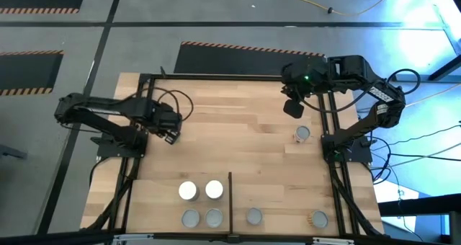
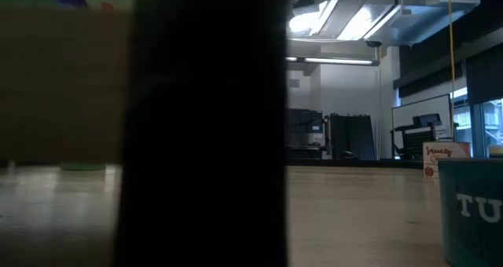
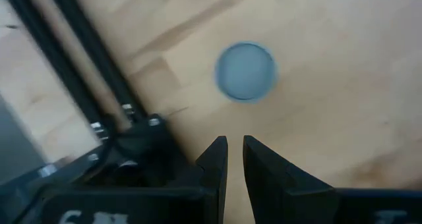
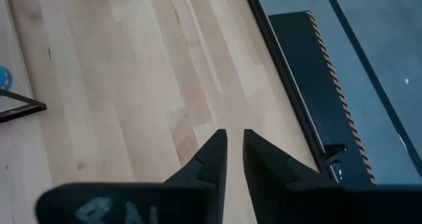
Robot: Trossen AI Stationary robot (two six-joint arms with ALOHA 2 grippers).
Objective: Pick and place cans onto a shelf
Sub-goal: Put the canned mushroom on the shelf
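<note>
One grey-topped can (image 1: 302, 135) stands upright on the wooden tabletop near the right frame rail. My right gripper (image 1: 292, 108) hovers just on the far side of it, shut and empty. My left gripper (image 1: 171, 135) is shut and empty over the left part of the table. On the shelf (image 1: 277, 202) at the near edge stand two white-topped cans (image 1: 188, 191) (image 1: 214, 190) and four grey-topped cans (image 1: 190, 217). A grey-topped can (image 3: 245, 70) shows beyond the shut fingers in the left wrist view. The right wrist view (image 4: 235, 141) shows bare wood.
A thin black divider bar (image 1: 230, 194) splits the shelf. Black frame rails (image 1: 328, 122) run along the table's sides and far edge. A dark close object (image 2: 204, 126) blocks much of the low view, with a teal can (image 2: 471, 212) at its right. Open wood lies mid-table.
</note>
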